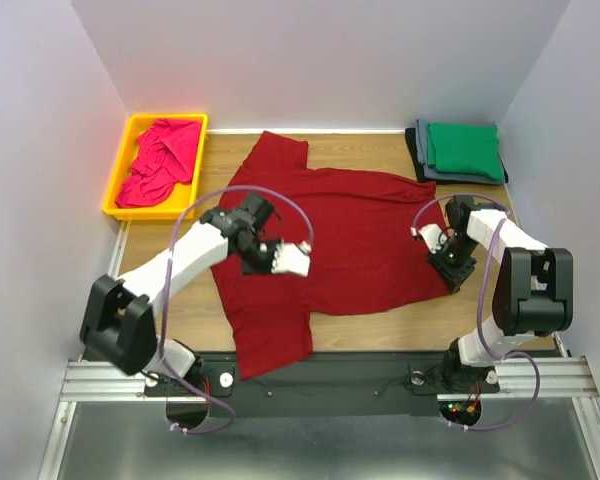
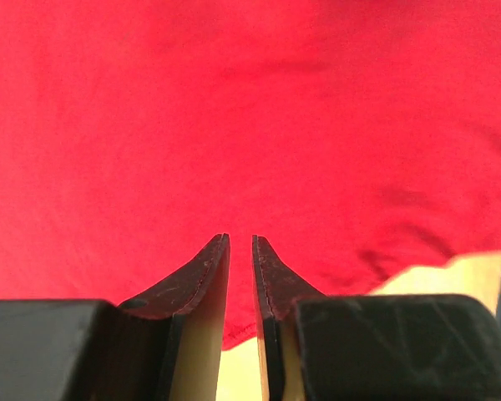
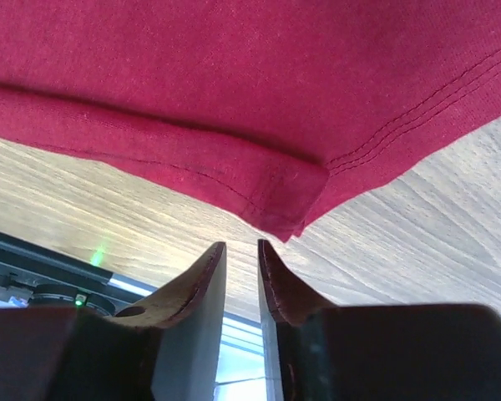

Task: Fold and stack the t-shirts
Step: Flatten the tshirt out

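The large dark red t-shirt (image 1: 350, 235) lies spread flat on the wooden table (image 1: 380, 335), with one sleeve hanging over the front edge. My left gripper (image 1: 265, 262) hovers over the shirt's left part. In the left wrist view (image 2: 240, 238) its jaws stand almost together with nothing between them, and red cloth (image 2: 250, 125) fills the frame. My right gripper (image 1: 453, 268) is at the shirt's near right corner. In the right wrist view (image 3: 241, 244) its jaws are almost together and empty, just short of the folded hem corner (image 3: 284, 196).
A yellow bin (image 1: 130, 195) at the back left holds a crumpled magenta-pink tee (image 1: 162, 160). At the back right a folded green tee (image 1: 463, 148) lies on a grey one (image 1: 460, 178) and a black one (image 1: 412, 145). White walls enclose the table.
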{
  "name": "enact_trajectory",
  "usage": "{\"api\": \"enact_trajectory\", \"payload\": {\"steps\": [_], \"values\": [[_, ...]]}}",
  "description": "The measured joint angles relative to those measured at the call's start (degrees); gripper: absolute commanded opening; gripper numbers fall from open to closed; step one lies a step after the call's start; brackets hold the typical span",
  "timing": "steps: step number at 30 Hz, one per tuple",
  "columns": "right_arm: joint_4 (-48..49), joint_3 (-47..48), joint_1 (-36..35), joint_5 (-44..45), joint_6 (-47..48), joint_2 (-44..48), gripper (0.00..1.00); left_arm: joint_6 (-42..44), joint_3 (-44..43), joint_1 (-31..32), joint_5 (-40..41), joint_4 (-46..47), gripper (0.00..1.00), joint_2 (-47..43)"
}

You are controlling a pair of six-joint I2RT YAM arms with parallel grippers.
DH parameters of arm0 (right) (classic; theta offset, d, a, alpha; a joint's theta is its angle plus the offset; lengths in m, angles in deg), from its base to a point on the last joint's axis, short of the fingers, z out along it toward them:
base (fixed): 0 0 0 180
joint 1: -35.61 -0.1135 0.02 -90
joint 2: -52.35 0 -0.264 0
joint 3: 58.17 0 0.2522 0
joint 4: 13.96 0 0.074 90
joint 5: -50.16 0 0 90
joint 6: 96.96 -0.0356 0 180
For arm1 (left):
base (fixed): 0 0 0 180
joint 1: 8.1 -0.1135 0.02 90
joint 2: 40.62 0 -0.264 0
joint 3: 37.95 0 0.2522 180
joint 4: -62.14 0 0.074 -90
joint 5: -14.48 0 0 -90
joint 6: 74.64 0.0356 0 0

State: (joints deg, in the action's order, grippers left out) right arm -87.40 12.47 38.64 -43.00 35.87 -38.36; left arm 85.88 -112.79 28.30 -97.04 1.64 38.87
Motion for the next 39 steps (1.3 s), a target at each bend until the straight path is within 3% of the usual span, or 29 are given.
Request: {"api": "enact_trajectory", "payload": {"steps": [3,6,8,14,21,35,37,39], "values": [[-0.7,0.0,0.4,-0.9,0.6,0.4,0.35,-2.8,-1.4,-7.4,-1.6,2.6,0.29,3.7],[-4.1,2.4,1.8,-3.1,0.8,2.9,0.46,-4.7,-1.1,-10.7,-2.2,3.7,0.29,4.0],[-5.9,6.5,2.3,-4.9,0.3,4.2,0.49,-6.2,0.3,-11.4,-2.6,6.3,0.29,4.0],[-5.8,14.6,2.6,-8.7,-3.4,2.0,0.49,-10.4,5.2,-12.7,-2.8,11.0,0.29,6.2],[-4.4,13.0,3.1,-8.7,-7.6,-7.1,0.49,-12.7,5.5,-15.2,-3.1,15.3,0.29,8.5],[-0.1,9.7,3.8,-5.2,-11.5,-11.7,0.56,-14.1,8.7,-15.6,-3.1,18.9,0.29,11.4],[0.2,9.7,3.8,-5.0,-11.7,-11.9,0.55,-14.1,8.7,-15.6,-3.1,19.2,0.29,11.6],[0.3,9.7,3.8,-5.0,-11.8,-12.0,0.47,-14.1,8.7,-15.6,-3.1,19.5,0.29,12.0]]}}
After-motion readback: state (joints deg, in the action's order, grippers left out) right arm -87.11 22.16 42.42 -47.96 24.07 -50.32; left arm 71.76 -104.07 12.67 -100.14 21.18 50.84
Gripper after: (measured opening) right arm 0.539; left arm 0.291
